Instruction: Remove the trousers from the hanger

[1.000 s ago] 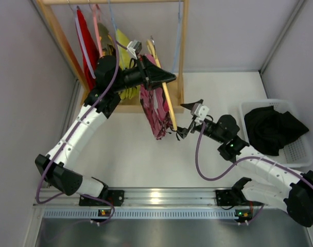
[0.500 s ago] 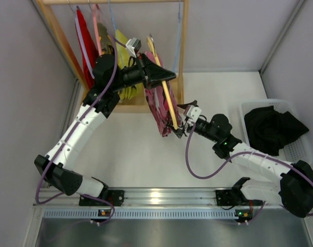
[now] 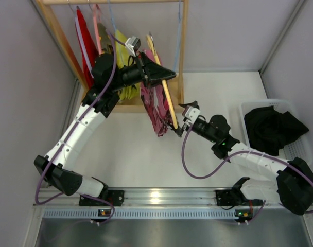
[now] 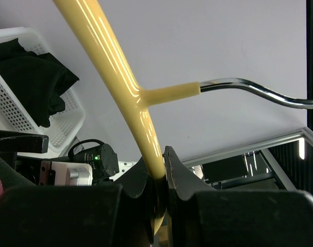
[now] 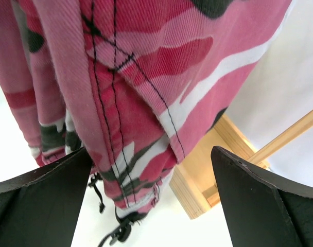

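While the left gripper [image 3: 166, 75] pinches the pale yellow wooden hanger [image 4: 123, 77] near its metal hook, jaws pressed tight on the bar, the pink, white and black camouflage cloth trousers [image 3: 155, 110] hang from that hanger beside the right post of the wooden clothes rack [image 3: 183, 46], above the white desk [image 3: 120, 149]. The right gripper [image 3: 181, 128] sits just right of the trousers' lower end, its jaws spread wide, the dangling cloth and black drawstring facing the gap, ungripped. Well to the right, the plain black cloth trousers [image 3: 272, 128] lie heaped in a white perforated plastic basket [image 3: 300, 152]. A red garment [image 3: 84, 41] hangs at the rack's far left and yellow-green garments near its middle.
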Robot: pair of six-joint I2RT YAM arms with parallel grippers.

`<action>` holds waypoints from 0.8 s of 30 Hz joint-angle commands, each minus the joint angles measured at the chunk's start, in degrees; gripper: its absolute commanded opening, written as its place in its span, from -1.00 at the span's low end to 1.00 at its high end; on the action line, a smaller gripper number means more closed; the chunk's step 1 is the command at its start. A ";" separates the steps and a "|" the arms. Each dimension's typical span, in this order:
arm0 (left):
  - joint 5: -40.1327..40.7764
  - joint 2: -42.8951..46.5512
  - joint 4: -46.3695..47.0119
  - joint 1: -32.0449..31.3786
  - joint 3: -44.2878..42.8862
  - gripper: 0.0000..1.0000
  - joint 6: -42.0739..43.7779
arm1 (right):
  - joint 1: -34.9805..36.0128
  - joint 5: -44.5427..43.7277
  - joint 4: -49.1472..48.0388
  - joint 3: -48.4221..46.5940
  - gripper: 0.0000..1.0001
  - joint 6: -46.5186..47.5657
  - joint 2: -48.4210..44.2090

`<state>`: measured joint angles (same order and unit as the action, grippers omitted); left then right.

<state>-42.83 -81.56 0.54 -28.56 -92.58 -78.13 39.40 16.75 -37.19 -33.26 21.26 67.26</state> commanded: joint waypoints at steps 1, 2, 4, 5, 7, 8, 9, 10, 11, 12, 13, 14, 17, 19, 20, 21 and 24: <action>0.03 3.69 13.09 -0.27 -4.46 -1.00 0.61 | 1.03 0.11 -4.82 -1.63 0.99 -0.78 0.06; 0.20 3.60 13.09 -0.27 -4.46 -1.00 0.43 | 1.03 0.56 -4.65 -1.72 0.99 -1.04 0.15; 0.29 3.34 13.18 -0.27 -4.72 -1.00 0.43 | 1.03 1.61 -4.30 -1.99 0.99 -1.65 0.15; 0.29 3.34 13.09 -0.27 -4.98 -1.00 0.35 | 1.12 1.79 -4.21 -2.08 0.99 -2.00 0.41; 0.20 3.25 13.09 -0.27 -5.16 -1.00 0.34 | 1.21 1.97 -4.38 -2.16 0.99 -2.18 0.85; 0.20 3.34 13.09 -0.19 -5.16 -1.00 0.43 | 1.21 1.79 -4.99 -2.34 0.99 -2.27 1.02; 0.11 3.51 13.09 -0.27 -4.90 -1.00 0.52 | 1.21 1.53 -5.17 -2.43 0.99 -2.27 1.20; 0.11 3.51 13.09 -0.27 -4.72 -1.00 0.52 | 1.21 1.01 -5.26 -2.69 0.99 -2.36 1.46; 0.11 3.60 13.09 -0.19 -4.28 -1.00 0.61 | 1.30 0.83 -5.26 -2.95 0.99 -2.62 1.47; 0.20 3.77 13.17 -0.18 -4.19 -1.00 0.70 | 1.21 1.09 -5.26 -3.04 0.99 -2.71 1.47; 0.20 3.69 13.09 -0.27 -4.11 -1.00 0.61 | 1.30 1.18 -5.17 -3.13 0.99 -2.71 1.38; 0.38 3.60 13.09 -0.27 -4.19 -1.00 0.52 | 1.30 1.18 -4.91 -3.31 0.99 -2.80 1.38; 0.46 3.51 13.09 -0.19 -4.37 -1.00 0.35 | 1.21 1.18 -4.73 -3.57 0.99 -2.97 1.47; 0.46 3.51 13.17 -0.27 -4.46 -1.00 0.35 | 1.21 1.44 -4.73 -3.57 0.99 -3.32 1.47; 0.38 3.51 13.18 -0.27 -4.37 -1.00 0.43 | 1.21 1.70 -4.73 -3.66 0.99 -3.59 1.47; 0.46 3.51 13.18 -0.19 -4.28 -1.00 0.43 | 1.21 1.88 -4.56 -3.57 0.99 -3.50 1.47; 0.64 3.43 13.17 -0.27 -4.46 -1.00 0.43 | 1.65 1.88 -4.47 -3.31 0.99 -3.24 1.38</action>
<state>-42.68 -81.56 0.54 -28.58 -92.68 -78.35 39.70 17.06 -38.11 -34.22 18.79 68.75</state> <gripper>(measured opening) 0.128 0.993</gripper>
